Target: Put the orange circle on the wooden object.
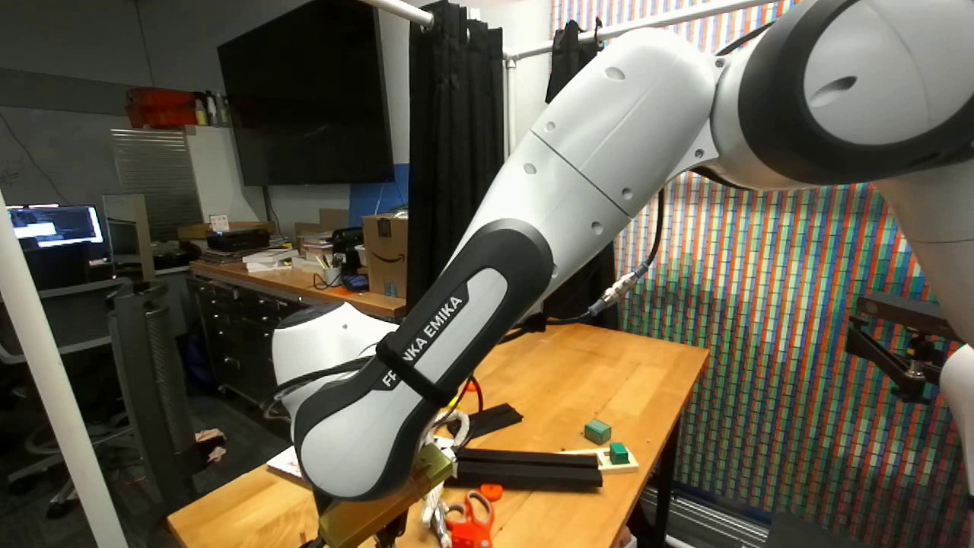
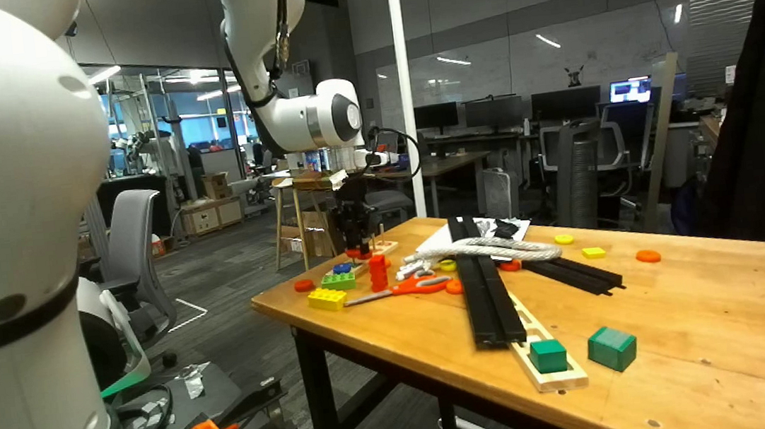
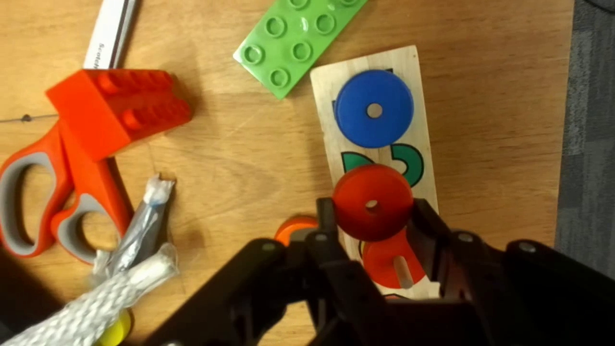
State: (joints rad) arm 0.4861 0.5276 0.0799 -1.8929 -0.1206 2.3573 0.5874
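Note:
My gripper (image 3: 370,206) is shut on an orange-red disc, the orange circle (image 3: 372,190), with a finger on each side. The disc has a small centre hole and looks slightly tilted. It is held above the wooden object, a pale narrow board (image 3: 331,79) with slim upright pegs. A blue disc (image 3: 375,108) lies on the board's far end. A red-orange disc (image 3: 384,269) sits lower on the board with a peg through it. In an exterior view the gripper (image 2: 357,245) points down over the board (image 2: 387,247); in an exterior view the arm hides it.
A green brick (image 3: 298,45), a standing red brick (image 3: 110,110), scissors (image 3: 36,192) and a rope end (image 3: 125,283) lie beside the board. Another orange disc (image 3: 293,228) is near the left finger. Black rails (image 2: 483,289) and green blocks (image 2: 548,355) are farther along. The table edge is close.

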